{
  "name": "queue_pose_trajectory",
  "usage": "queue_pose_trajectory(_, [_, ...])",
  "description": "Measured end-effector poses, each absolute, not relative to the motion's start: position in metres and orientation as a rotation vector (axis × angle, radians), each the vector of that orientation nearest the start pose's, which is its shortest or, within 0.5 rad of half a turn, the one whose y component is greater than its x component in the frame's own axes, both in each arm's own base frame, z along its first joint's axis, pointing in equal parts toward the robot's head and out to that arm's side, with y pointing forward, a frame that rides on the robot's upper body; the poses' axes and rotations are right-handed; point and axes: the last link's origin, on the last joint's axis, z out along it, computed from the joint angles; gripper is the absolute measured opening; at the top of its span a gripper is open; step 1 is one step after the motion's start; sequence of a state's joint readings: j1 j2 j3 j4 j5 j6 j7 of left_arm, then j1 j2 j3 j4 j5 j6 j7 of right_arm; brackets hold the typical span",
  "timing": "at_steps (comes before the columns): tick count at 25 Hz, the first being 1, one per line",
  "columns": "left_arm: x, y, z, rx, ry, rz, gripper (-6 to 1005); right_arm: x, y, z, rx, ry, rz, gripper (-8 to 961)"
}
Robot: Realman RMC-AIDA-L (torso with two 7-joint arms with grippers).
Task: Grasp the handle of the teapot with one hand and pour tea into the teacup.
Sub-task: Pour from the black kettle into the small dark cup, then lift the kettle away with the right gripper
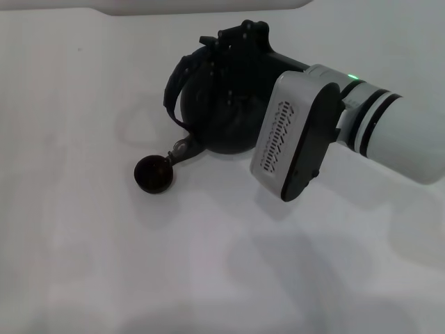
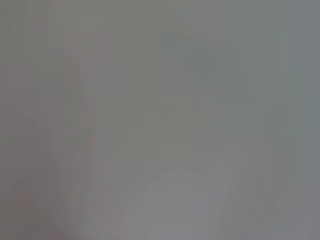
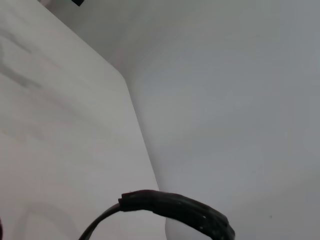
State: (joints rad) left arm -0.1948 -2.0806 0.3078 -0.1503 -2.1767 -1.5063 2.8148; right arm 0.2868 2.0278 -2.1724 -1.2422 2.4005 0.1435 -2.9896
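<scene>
In the head view the black teapot (image 1: 221, 124) is tipped to the left. Its short spout (image 1: 182, 149) points down at the tiny dark teacup (image 1: 154, 174), which stands on the white table just below and left of it. The ridged black handle (image 1: 176, 82) arches over the pot's left side. My right gripper (image 1: 221, 50) comes in from the right behind its grey vented wrist (image 1: 292, 136) and is shut on the handle's upper end. The right wrist view shows only a stretch of the handle (image 3: 177, 207); my fingers are hidden there. My left gripper is out of view.
The white table (image 1: 104, 264) spreads around the cup and pot, and its far edge (image 1: 208, 10) runs along the top. The right arm (image 1: 403, 136) reaches across the right side. The left wrist view is a plain grey blur.
</scene>
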Motion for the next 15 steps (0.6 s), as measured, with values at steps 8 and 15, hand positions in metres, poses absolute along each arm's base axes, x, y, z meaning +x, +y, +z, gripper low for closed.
queue_pose_trajectory(8, [-0.3960,0.2077,0.0134,-1.233,-0.744,-0.767,887,0.1373,0.3220,-0.0995,-2.212,-0.639,0.145,106])
queue_pose_trajectory(15, [-0.3963,0.2077,0.0139,-1.230,-0.743,-0.766,886,0.1329,0.3218,-0.0979,-2.200,-0.656,0.149,106])
